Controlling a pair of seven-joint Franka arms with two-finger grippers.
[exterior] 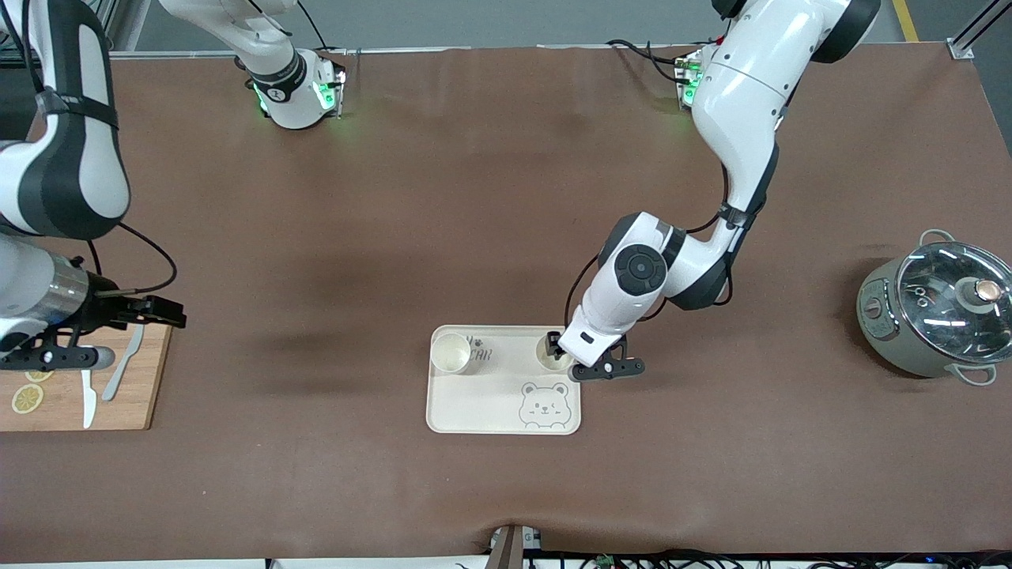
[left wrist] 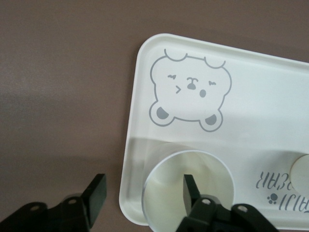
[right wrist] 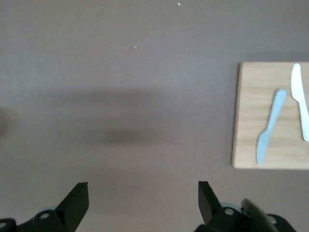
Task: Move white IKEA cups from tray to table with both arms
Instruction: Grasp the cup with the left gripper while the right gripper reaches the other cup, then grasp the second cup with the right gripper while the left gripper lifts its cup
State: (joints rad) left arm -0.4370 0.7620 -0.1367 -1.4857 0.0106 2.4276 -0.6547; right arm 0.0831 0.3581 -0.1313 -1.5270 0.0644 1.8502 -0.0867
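The left gripper (left wrist: 144,195) stands wide open astride the rim of one white cup (left wrist: 188,191) on the bear-printed tray (exterior: 490,411), one finger (left wrist: 190,190) inside, the other outside and apart. The second cup (exterior: 451,352) stands on the same tray, toward the right arm's end. The right gripper (right wrist: 143,198) moves wide open, holding nothing, over the table beside the cutting board (exterior: 134,395); the left arm hides much of the first cup in the front view.

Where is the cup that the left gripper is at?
The cup stands on the bear tray, in its corner toward the left arm's end, with the open left gripper straddling its wall.
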